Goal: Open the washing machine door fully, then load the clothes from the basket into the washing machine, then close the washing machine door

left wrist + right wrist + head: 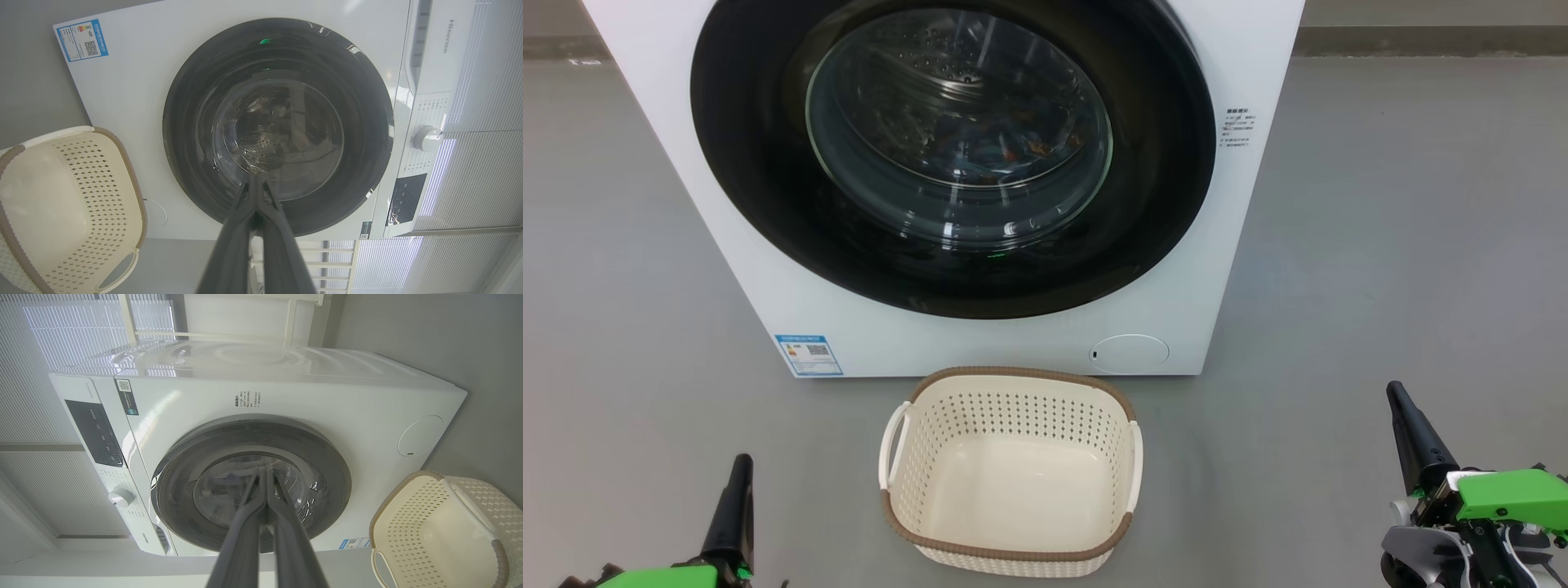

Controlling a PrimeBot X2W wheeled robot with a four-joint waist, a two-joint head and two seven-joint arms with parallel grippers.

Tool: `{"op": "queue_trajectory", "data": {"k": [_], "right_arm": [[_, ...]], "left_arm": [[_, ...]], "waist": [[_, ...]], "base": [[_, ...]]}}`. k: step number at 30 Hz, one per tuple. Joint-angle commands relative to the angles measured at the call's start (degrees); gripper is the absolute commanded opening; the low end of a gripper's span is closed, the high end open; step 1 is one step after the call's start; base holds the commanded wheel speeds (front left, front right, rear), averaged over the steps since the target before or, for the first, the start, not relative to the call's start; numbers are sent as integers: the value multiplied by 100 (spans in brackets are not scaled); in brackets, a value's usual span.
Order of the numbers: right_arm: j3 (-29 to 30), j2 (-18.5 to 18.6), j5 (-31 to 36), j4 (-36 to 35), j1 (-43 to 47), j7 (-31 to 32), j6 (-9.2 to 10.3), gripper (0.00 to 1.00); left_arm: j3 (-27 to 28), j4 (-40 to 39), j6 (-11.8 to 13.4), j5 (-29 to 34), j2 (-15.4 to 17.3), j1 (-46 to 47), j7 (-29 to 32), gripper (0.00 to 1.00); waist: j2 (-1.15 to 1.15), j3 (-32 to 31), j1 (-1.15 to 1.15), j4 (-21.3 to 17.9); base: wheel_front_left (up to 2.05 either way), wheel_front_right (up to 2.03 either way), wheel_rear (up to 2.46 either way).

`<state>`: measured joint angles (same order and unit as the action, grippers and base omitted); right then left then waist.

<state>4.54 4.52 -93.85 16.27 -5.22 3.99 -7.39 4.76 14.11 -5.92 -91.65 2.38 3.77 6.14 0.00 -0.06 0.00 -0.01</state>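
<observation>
The white washing machine point(980, 343) stands straight ahead with its round black-rimmed door point(956, 155) flat against the front. Through the glass, blue and orange clothes point(1005, 151) lie in the steel drum. On the floor in front sits the cream basket point(1011, 474) with a brown rim, nothing inside it. My left gripper point(740, 465) is shut at the lower left, well clear of the basket. My right gripper point(1396, 392) is shut at the lower right. The wrist views show the door point(278, 126) point(253, 486) beyond each pair of touching fingertips point(256, 176) point(265, 470).
Grey floor point(1380, 245) spreads on both sides of the machine. A blue label point(808, 355) and a round service flap point(1129, 354) sit low on its front. The control panel and knob point(427, 139) are on the machine's top band, with window blinds point(61, 335) behind.
</observation>
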Motion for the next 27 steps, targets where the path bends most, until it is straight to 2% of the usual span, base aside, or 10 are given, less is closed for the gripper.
{"op": "queue_trajectory", "data": {"k": [1, 27], "right_arm": [[-80, 49, -72, -181, -153, 28, -10, 0], [-101, 64, -90, -182, -152, 11, -10, 0]], "left_arm": [[186, -181, 26, -45, 51, 255, 36, 0], [186, -182, 27, -45, 50, 255, 36, 0]], "waist": [[0, 0, 0, 0], [0, 0, 0, 0]], "base": [[0, 0, 0], [0, 0, 0]]}}
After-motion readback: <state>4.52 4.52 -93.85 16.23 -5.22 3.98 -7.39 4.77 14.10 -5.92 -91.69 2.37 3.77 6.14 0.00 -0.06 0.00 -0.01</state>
